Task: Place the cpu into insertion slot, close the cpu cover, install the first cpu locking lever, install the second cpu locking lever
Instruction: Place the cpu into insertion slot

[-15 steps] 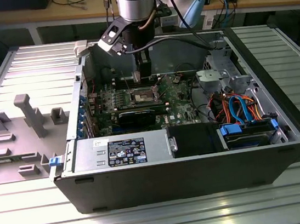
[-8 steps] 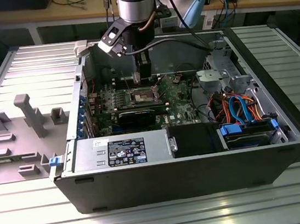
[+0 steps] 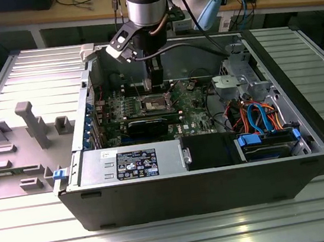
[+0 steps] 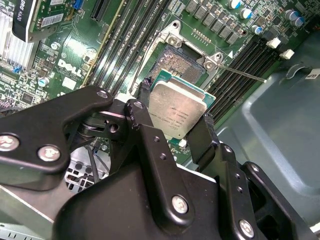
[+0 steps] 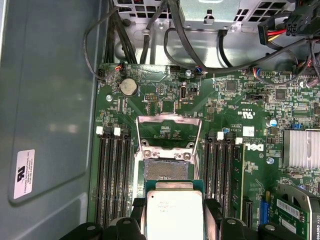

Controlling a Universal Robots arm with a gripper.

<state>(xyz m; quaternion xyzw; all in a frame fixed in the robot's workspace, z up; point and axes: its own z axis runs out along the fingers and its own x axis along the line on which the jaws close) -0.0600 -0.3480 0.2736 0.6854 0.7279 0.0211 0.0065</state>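
Observation:
My gripper (image 4: 175,114) is shut on the cpu (image 4: 177,105), a flat square chip with a silvery face, held by two opposite edges between the black fingers (image 4: 202,135). The cpu (image 5: 174,212) hangs a little above and to one side of the insertion slot (image 5: 165,167), whose dark centre (image 4: 177,62) lies uncovered. The cpu cover (image 5: 169,119), a silver frame with a square cut-out, stands swung up at the slot's far side. A thin locking lever (image 4: 245,74) sticks out beside the socket. In the exterior view the gripper (image 3: 155,85) reaches into the open case over the slot (image 3: 152,104).
Long black memory slots (image 5: 112,175) flank the socket on both sides. A finned heat sink (image 5: 300,147) and an expansion card (image 3: 150,124) sit nearby. The power supply (image 3: 131,162), drive cage (image 3: 238,84), cable bundles (image 3: 257,114) and case walls (image 5: 45,100) hem in the board.

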